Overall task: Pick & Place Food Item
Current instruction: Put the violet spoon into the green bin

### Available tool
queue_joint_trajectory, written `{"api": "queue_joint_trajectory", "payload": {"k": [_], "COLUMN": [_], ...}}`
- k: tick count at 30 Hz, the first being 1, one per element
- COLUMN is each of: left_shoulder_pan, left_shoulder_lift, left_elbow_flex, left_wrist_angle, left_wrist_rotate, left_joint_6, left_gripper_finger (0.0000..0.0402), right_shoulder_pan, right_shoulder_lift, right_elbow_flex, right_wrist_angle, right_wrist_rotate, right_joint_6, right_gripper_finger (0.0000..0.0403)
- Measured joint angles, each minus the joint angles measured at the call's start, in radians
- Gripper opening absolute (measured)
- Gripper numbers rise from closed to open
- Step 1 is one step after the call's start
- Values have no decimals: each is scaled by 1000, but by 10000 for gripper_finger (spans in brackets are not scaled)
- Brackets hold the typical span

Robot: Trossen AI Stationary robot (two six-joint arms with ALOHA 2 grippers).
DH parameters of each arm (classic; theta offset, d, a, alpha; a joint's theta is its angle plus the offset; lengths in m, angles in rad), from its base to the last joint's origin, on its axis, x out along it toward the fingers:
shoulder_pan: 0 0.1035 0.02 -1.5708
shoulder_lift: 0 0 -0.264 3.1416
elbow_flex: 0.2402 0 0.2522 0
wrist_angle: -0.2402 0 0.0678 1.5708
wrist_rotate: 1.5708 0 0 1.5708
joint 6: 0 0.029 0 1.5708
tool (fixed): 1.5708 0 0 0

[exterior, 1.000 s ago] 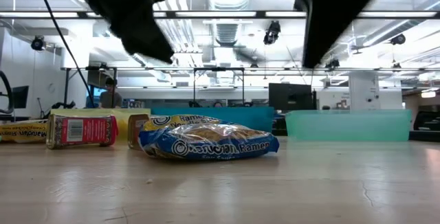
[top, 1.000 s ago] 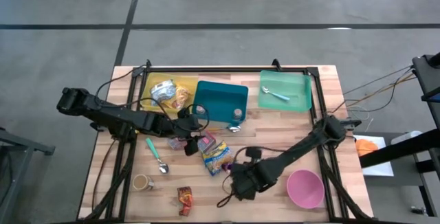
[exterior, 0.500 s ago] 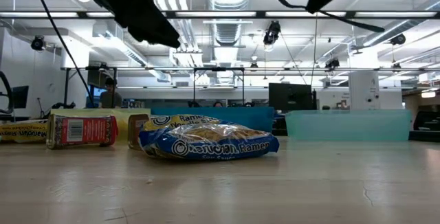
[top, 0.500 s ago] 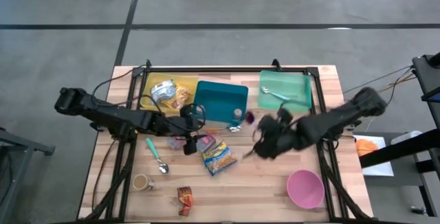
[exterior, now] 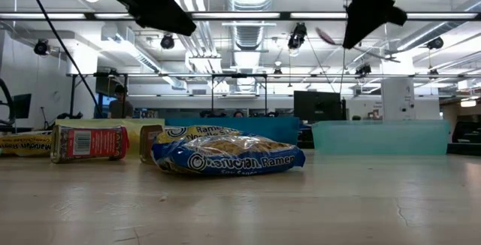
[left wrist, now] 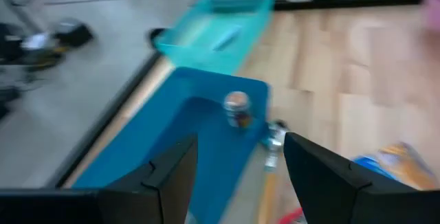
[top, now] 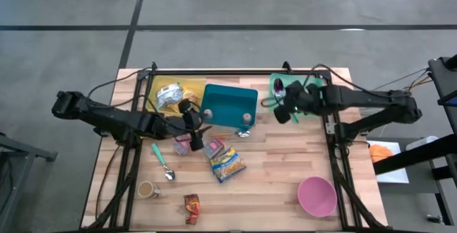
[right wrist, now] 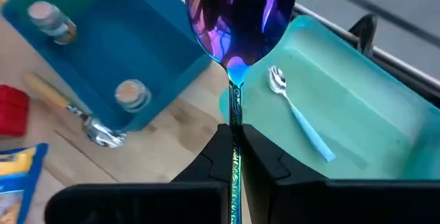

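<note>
While my right gripper [right wrist: 234, 157] clamps a spoon [right wrist: 237, 18] above the green bin [right wrist: 385, 124], my left gripper [left wrist: 240, 176] hangs parted, empty.

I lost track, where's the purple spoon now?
The right gripper holds the purple spoon at the green bin's near edge, above a blue spoon.

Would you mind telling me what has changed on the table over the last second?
The right gripper, shut on an iridescent purple metal spoon, swung from near the ramen packet across to the light green tray. The left gripper, empty, rose slightly beside the blue bin. The ramen packet, the blue-handled spoon in the tray and the other items stayed put.
</note>
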Motion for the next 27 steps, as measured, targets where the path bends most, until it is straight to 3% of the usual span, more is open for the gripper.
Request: {"api": "queue_joint_trajectory", "payload": {"k": [4, 14, 27], "left_shoulder_pan": [4, 4, 34], "left_shoulder_lift": [0, 0, 0], "left_elbow_flex": [0, -4, 2], "left_wrist_angle": [3, -4, 16], "left_wrist_rotate": [-65, -65, -65], "left_joint_6": [0, -3, 87], "left_gripper_finger": [224, 224, 224], "right_shoulder_pan": [-136, -457, -590], "right_shoulder_lift": [24, 107, 352], "right_elbow_flex": [-21, -53, -20], "right_wrist_angle": [16, 87, 54], "right_wrist_rotate": [-42, -221, -270], "right_joint_6": [-88, -380, -702], "right_gripper_finger": [8, 8, 8]}}
